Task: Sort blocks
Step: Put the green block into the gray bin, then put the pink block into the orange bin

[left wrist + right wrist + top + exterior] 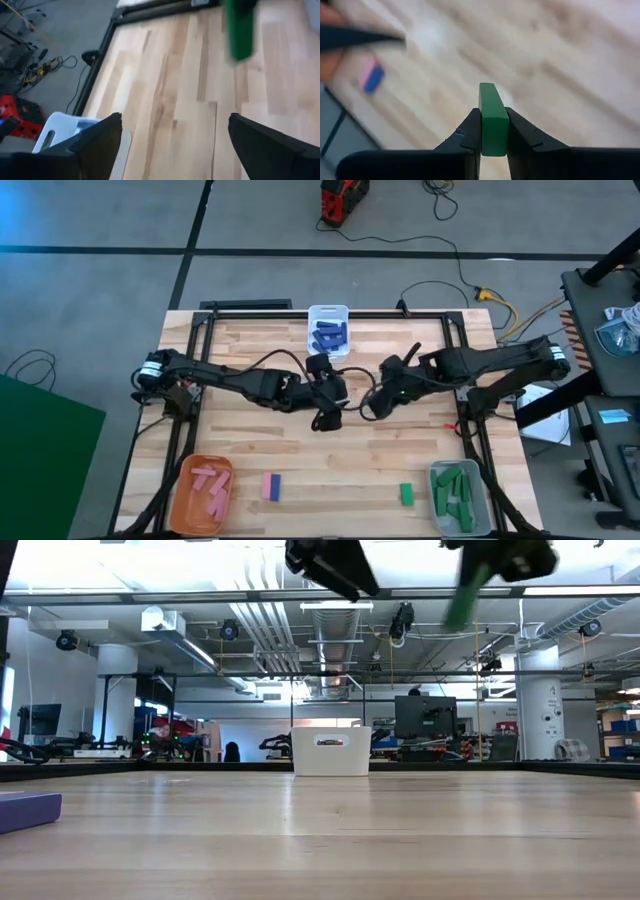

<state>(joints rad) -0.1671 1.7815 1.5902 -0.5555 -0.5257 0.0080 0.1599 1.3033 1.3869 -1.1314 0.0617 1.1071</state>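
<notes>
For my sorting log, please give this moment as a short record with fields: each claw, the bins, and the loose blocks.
left claw: open, empty, above table middle
right claw: shut on green block, raised off the table
white bin: far edge, blue blocks
orange bin: near left corner, pink blocks
grey bin: near right corner, green blocks
loose on table: pink and blue pair, one green
</notes>
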